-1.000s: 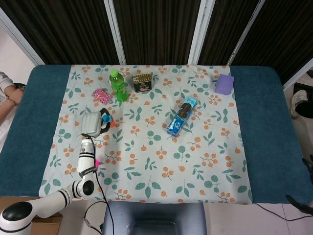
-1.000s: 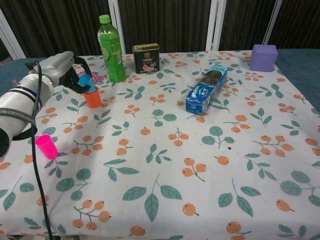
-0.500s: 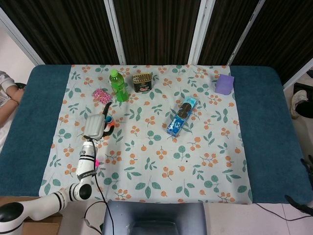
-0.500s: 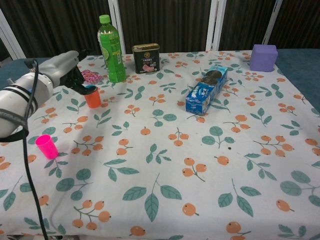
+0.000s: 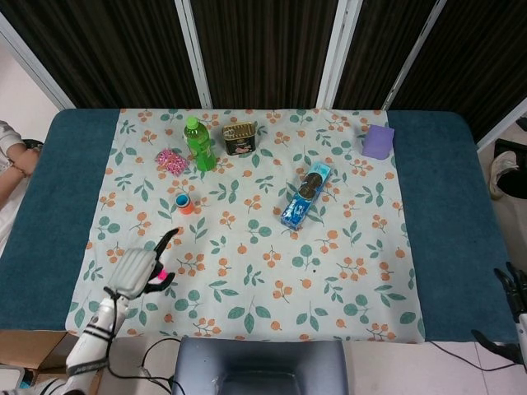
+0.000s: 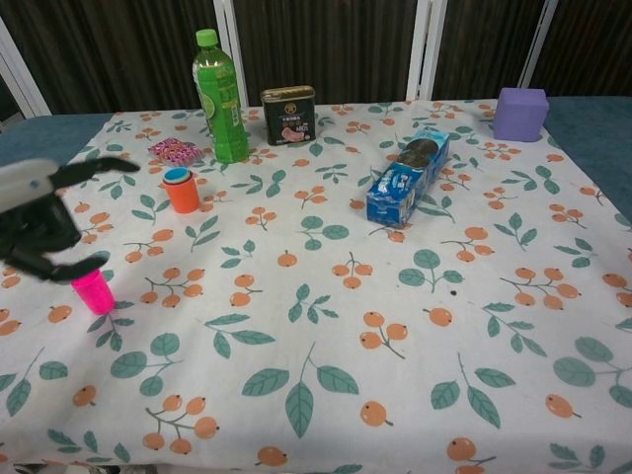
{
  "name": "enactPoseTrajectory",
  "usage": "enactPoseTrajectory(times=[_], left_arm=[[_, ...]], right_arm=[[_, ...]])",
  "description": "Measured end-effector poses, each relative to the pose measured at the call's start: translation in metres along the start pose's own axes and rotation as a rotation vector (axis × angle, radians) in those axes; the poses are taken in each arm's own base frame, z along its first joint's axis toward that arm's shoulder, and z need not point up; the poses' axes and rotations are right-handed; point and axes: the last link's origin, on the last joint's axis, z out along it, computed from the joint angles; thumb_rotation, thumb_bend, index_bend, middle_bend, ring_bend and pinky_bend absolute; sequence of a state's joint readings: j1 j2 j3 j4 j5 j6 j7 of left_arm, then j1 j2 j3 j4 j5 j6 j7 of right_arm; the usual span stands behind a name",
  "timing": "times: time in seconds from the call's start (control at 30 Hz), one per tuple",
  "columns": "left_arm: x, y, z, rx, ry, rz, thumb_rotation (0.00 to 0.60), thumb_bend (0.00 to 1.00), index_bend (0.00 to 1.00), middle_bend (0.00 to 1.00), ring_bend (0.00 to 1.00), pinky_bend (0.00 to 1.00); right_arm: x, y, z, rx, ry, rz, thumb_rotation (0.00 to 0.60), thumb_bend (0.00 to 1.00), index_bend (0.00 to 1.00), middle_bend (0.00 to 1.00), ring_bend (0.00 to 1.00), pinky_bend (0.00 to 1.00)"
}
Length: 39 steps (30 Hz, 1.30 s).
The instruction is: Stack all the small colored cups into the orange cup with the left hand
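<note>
Floral tablecloth (image 6: 336, 296) is filling the table; your left hand (image 6: 39, 222) is hovering wide open over the pink cup (image 6: 94, 292), blue cup (image 6: 179, 176) sitting inside the orange cup (image 6: 183, 195).

The bottle (image 6: 220, 95) stands toward the back of the bench (image 5: 445, 206). Relative to the bottle: the tin (image 6: 288, 115) is just right; the wrapped sweets (image 6: 173, 150) lie to its left; the cup stack (image 6: 181, 190) stands in front, slightly left; the lone cup (image 6: 93, 291) sits well in front and further left, under the left robot hand (image 6: 39, 225); the biscuit pack (image 6: 408, 174) lies right and nearer; the block (image 6: 520, 113) sits far right.
</note>
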<state>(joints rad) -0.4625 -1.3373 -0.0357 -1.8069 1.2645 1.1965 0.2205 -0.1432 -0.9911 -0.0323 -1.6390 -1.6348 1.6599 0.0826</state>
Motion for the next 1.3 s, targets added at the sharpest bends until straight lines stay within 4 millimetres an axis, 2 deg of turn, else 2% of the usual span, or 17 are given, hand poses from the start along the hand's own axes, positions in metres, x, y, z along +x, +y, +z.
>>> enactPoseTrajectory(times=[0.1,0.17,0.43,0.6,0.7,1.1,1.3], left_arm=[[-0.013,-0.013,-0.029,0.018,-0.020,0.018,0.600,0.35,0.09,1.00,1.00,1.00],[-0.017,-0.019,-0.034,0.029,-0.021,0.026,0.600,0.35,0.11,1.00,1.00,1.00],[-0.037,-0.039,-0.018,0.082,0.010,0.022,0.600,0.35,0.14,1.00,1.00,1.00],[-0.040,-0.045,-0.006,0.103,0.042,0.010,0.600,0.35,0.24,1.00,1.00,1.00],[-0.042,-0.047,-0.002,0.113,0.044,0.006,0.600,0.35,0.31,1.00,1.00,1.00],[-0.047,-0.052,0.011,0.137,0.034,-0.009,0.600,0.35,0.37,1.00,1.00,1.00],[-0.050,-0.052,0.015,0.141,0.030,-0.012,0.600,0.35,0.44,1.00,1.00,1.00]], right_arm=[[-0.001,-0.001,0.000,0.006,-0.004,-0.001,0.600,0.19,0.00,0.00,0.00,0.00],[-0.001,-0.001,0.000,0.010,-0.007,-0.002,0.600,0.19,0.00,0.00,0.00,0.00],[0.001,0.000,-0.001,0.008,0.000,0.002,0.600,0.19,0.00,0.00,0.00,0.00],[-0.001,-0.001,0.000,0.008,-0.005,-0.001,0.600,0.19,0.00,0.00,0.00,0.00],[-0.001,-0.001,0.000,0.007,-0.005,-0.001,0.600,0.19,0.00,0.00,0.00,0.00],[-0.001,-0.001,0.000,0.005,-0.003,0.000,0.600,0.19,0.00,0.00,0.00,0.00],[0.000,0.000,-0.001,0.004,0.001,0.001,0.600,0.19,0.00,0.00,0.00,0.00]])
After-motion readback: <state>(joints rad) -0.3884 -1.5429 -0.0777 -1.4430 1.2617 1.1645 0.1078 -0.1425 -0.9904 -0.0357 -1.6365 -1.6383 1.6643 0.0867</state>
